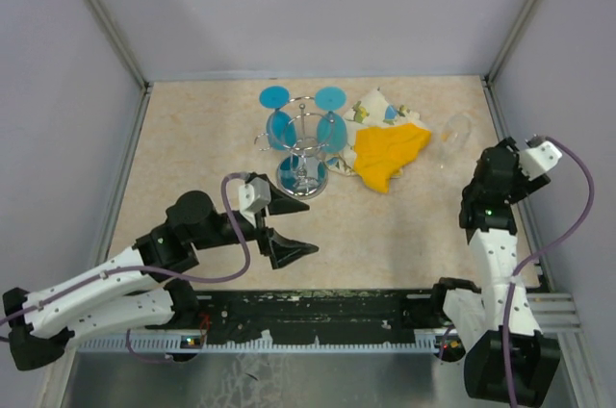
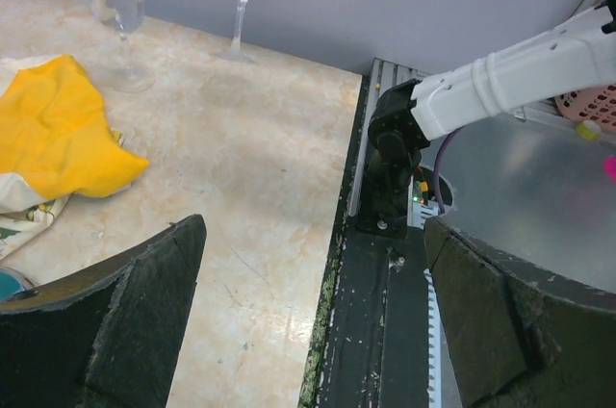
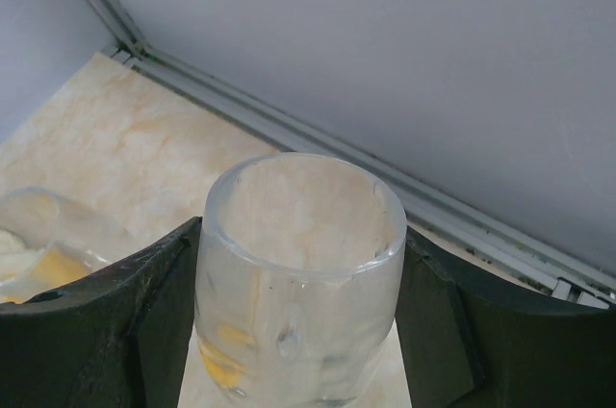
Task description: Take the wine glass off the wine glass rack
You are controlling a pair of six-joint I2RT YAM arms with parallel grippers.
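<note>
Holds clear wine glass (image 3: 298,264) in right end effector (image 3: 303,331), left end effector (image 2: 313,264) spread wide; needs upright, gentle set-down on tabletop (image 2: 260,158).

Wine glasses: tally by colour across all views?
Blue wine glasses, on the wine glass rack: 2
Clear wine glasses: 2, one of them between the right fingers
Total: 4

High rear overview, two close wrist views, table (image 1: 192,187) shared.
</note>
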